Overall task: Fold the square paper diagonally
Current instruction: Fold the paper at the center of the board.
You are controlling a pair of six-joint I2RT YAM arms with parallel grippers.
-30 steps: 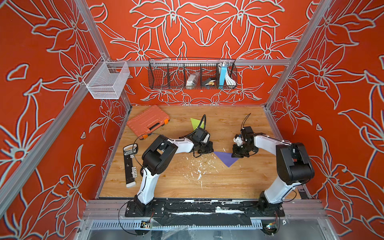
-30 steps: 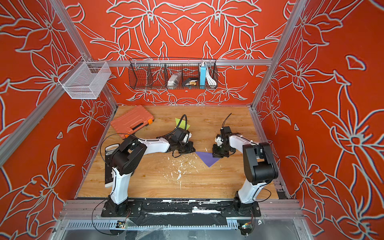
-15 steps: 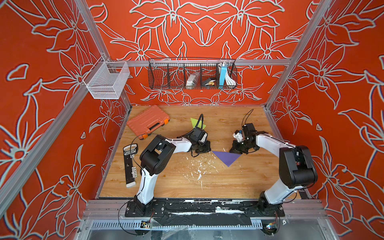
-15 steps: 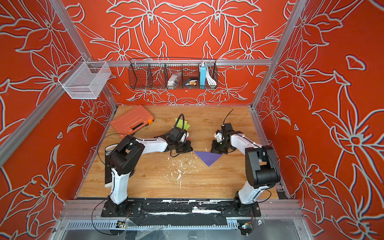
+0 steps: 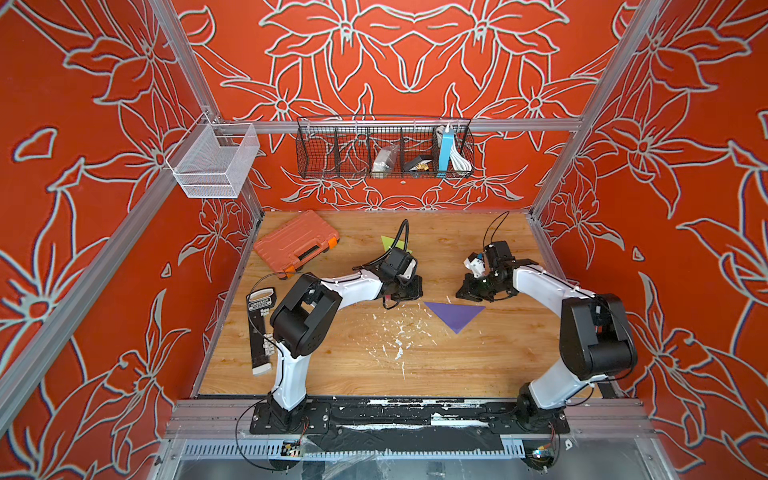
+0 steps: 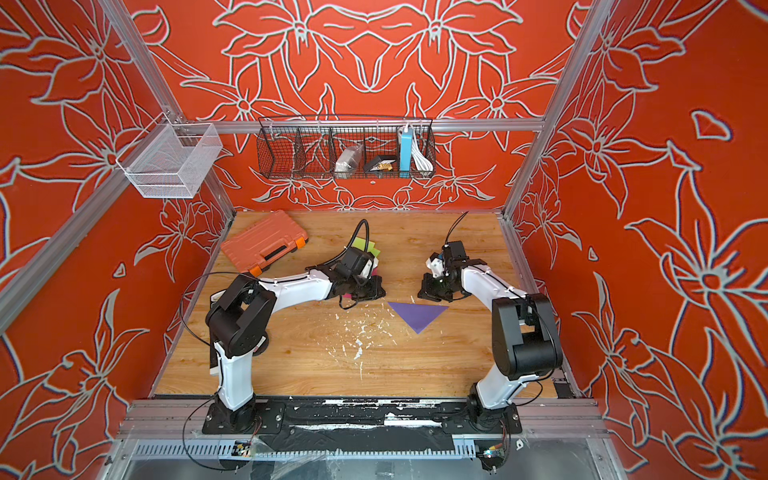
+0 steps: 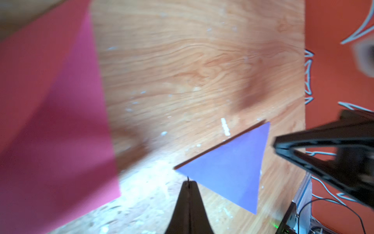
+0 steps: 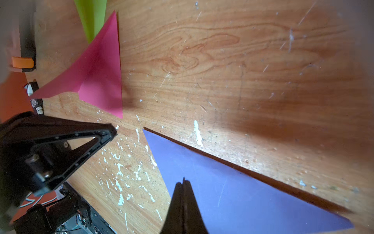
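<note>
Wood tabletop [image 5: 478,365] frames 3 edges of purple paper [image 5: 455,314].

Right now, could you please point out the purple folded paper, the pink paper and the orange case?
purple folded paper [image 5: 455,314], in a top view, middle of the triangle.
pink paper [image 8: 97,77], right wrist view, middle of its visible face.
orange case [image 5: 296,243], in a top view, centre of the lid.

The paper [image 5: 455,316] is purple. The pink sheet [image 8: 97,77] and the green sheet [image 8: 91,16] are plain. The case [image 5: 296,243] near the bench's far left corner is orange. The bench [image 5: 478,365] is light wood grain flecked with white. The walls [image 5: 395,54] are red-orange with pale flower outlines.
</note>
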